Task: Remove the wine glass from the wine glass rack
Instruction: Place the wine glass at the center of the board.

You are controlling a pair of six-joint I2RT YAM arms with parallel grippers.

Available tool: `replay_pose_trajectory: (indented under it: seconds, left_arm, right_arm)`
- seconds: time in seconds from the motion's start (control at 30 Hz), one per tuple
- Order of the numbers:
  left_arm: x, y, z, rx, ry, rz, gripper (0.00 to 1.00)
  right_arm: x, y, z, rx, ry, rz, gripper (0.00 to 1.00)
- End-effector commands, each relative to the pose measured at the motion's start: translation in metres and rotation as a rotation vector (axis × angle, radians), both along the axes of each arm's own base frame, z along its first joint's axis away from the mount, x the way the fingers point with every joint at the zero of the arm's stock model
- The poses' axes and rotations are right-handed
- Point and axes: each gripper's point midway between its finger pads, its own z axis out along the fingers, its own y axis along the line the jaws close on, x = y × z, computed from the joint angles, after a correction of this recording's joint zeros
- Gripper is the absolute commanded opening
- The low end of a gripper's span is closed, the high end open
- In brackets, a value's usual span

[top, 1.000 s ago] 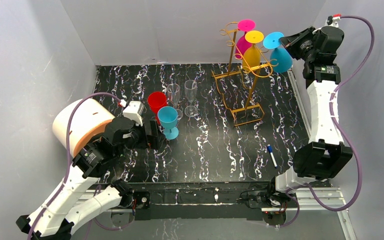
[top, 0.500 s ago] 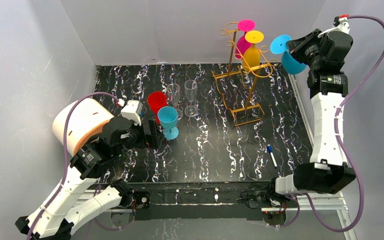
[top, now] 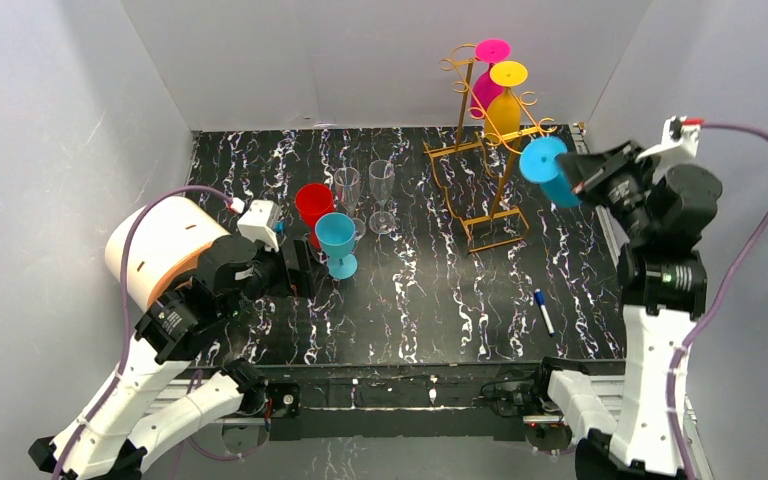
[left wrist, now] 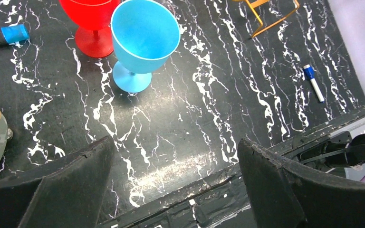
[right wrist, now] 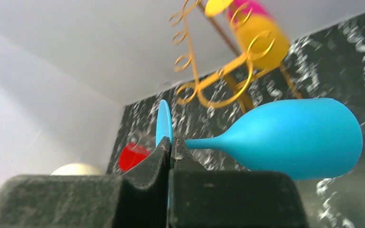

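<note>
Right gripper [right wrist: 171, 145] clamps blue wine glass [right wrist: 294, 137] upside down, seemingly clear of rack [top: 501, 176], forearm roughly level.

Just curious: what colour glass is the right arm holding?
Blue wine glass, clearest from right wrist view.

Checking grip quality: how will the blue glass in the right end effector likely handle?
The blue glass looks opaque, probably plastic: light, not fragile. The right end effector pinches only its thin stem, so the bowl may pivot. Laid sideways, it would likely roll.
</note>
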Motion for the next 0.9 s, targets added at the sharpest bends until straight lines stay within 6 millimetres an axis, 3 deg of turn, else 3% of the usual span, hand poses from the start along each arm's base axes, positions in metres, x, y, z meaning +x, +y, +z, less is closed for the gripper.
replay_pose_trajectory:
  seconds: [0.0, 0.1, 0.17, 0.23, 0.4, 0.53, 0.63, 0.73, 0.87]
  left_arm:
    - [0.002, -0.006, 0.007, -0.052, -0.011, 0.003, 0.98]
    - [0.003, -0.011, 0.002, -0.069, 0.013, 0.006, 0.98]
    - [0.003, -0.018, -0.001, -0.093, 0.028, -0.012, 0.98]
    - [0.005, -0.026, 0.000, -0.129, 0.026, -0.029, 0.98]
    - [0.003, -0.048, -0.001, -0.160, 0.057, -0.121, 0.98]
    - [-0.008, -0.095, 0.011, -0.409, 0.111, -0.268, 0.98]
    - [-0.015, -0.115, 0.016, -0.538, 0.130, -0.347, 0.98]
    - [-0.023, -0.132, 0.029, -0.615, 0.150, -0.456, 0.98]
    - [-0.023, -0.140, 0.042, -0.612, 0.134, -0.509, 0.95]
  right_arm:
    - [-0.049, 0.039, -0.026, 0.115, 0.070, 0.200, 0.01]
    - [-0.084, 0.056, -0.033, 0.156, -0.003, 0.289, 0.01]
    - [-0.093, 0.064, -0.048, 0.151, 0.015, 0.348, 0.01]
    - [-0.104, 0.082, -0.064, 0.164, 0.084, 0.512, 0.01]
    - [-0.105, 0.095, -0.089, 0.196, 0.169, 0.669, 0.01]
    - [-0.103, 0.103, -0.108, 0.315, 0.214, 0.750, 0.01]
    - [-0.102, 0.111, -0.114, 0.300, 0.210, 0.758, 0.01]
    - [-0.114, 0.135, -0.113, 0.267, 0.187, 0.865, 0.01]
    - [-0.122, 0.182, -0.134, 0.197, 0.250, 0.975, 0.01]
